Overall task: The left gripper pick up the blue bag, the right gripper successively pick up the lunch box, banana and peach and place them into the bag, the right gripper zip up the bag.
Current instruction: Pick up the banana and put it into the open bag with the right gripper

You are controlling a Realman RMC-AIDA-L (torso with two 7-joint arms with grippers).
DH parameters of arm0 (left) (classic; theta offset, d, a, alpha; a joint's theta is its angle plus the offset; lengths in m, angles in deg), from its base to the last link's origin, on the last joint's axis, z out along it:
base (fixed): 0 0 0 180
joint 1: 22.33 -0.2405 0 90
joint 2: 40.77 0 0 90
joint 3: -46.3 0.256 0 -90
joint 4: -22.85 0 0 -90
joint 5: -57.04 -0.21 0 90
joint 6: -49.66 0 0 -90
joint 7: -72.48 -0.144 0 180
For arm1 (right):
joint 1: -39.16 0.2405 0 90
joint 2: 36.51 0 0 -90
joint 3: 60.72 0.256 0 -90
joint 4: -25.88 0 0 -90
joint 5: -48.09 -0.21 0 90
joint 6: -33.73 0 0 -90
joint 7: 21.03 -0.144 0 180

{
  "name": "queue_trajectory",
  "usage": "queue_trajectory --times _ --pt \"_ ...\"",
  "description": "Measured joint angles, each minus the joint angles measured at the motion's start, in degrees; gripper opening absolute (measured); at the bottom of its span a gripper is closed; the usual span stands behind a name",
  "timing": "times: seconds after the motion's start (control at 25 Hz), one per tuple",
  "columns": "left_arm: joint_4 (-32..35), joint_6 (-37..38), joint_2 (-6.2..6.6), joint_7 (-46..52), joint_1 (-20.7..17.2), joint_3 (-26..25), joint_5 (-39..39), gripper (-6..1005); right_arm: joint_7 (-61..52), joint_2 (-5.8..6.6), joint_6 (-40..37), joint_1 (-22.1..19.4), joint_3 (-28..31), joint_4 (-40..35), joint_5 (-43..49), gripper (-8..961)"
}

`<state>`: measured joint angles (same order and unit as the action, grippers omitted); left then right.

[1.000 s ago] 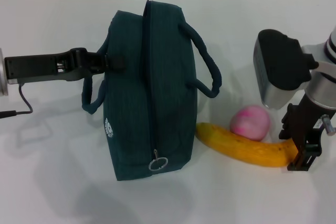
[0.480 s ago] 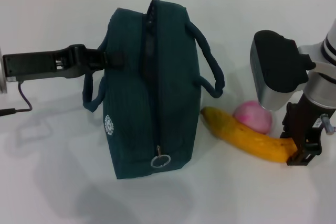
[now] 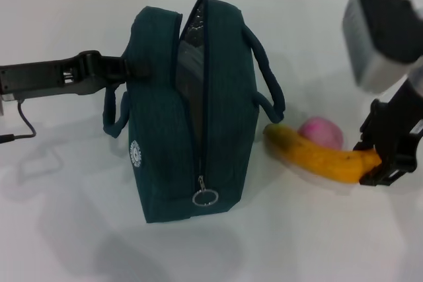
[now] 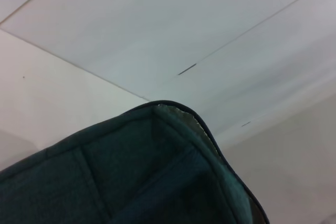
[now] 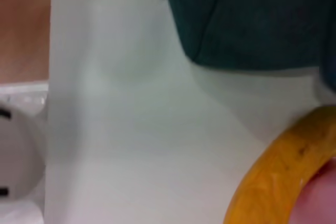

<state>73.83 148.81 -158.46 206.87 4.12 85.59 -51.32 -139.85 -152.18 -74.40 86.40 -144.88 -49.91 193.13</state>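
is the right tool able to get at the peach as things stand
Probably not right now: the right tool is shut on the banana, which lies across the near side of the peach. Nothing covers the peach from above, so it looks reachable once the banana is in the bag.

**Where everything sits right now**

So the bag (image 3: pixel 192 110) stands in the middle of the table (image 3: pixel 66 229), its zip opening facing up and gaping at the far end. The left end effector (image 3: pixel 129 70) comes in from the left and sits right against the bag's far left side. To the right of the bag is the banana (image 3: pixel 317 156), one end near the bag, the other in the right end effector (image 3: pixel 377 163). The peach (image 3: pixel 322 132) is just behind the banana, touching it.
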Motion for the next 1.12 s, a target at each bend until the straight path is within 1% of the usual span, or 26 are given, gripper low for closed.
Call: queue_trajectory --times 0.12,0.28,0.44,0.52,0.56,0.72,0.8,0.88,1.0,1.12 --pt "0.0 0.08 0.01 -0.06 -0.03 0.0 0.2 30 0.42 0.21 -3.14 -0.52 7.0 -1.46 -1.15 473" --pt "0.0 0.18 0.01 -0.12 -0.06 0.0 0.29 30 0.67 0.44 -5.91 -0.9 14.31 -3.36 -1.82 469" --pt "0.0 0.33 -0.02 -0.16 -0.04 0.0 0.32 30 0.87 0.93 -8.24 -0.7 22.24 -3.91 -1.94 468" --pt "0.0 0.69 -0.07 -0.17 0.06 0.08 1.01 30 1.02 1.43 -9.9 -0.31 27.38 -4.2 -2.36 468" --pt "0.0 1.09 -0.1 -0.17 0.07 0.21 1.73 30 1.03 1.68 -10.35 -0.24 28.85 -4.52 -2.73 468" --pt "0.03 3.12 -0.26 -0.18 0.05 0.43 4.37 30 0.78 3.44 -13.94 -0.14 36.44 -6.88 -7.62 467" --pt "0.17 3.83 -0.35 -0.19 -0.03 0.43 5.11 30 0.13 4.28 -14.91 -0.55 39.04 -8.61 -10.03 468" --pt "0.16 4.2 -0.39 -0.19 -0.17 0.4 5.36 30 -0.28 4.72 -14.99 -1.08 40.46 -10.07 -11.44 468" --pt "0.02 4.37 -0.43 -0.19 -0.43 0.45 5.41 30 -0.51 4.92 -14.96 -1.43 41.55 -10.84 -12.94 467" --pt "0.0 4.38 -0.55 -0.21 -0.54 0.53 5.21 30 -0.48 4.71 -14.92 -1.5 41.67 -10.88 -14.9 467"
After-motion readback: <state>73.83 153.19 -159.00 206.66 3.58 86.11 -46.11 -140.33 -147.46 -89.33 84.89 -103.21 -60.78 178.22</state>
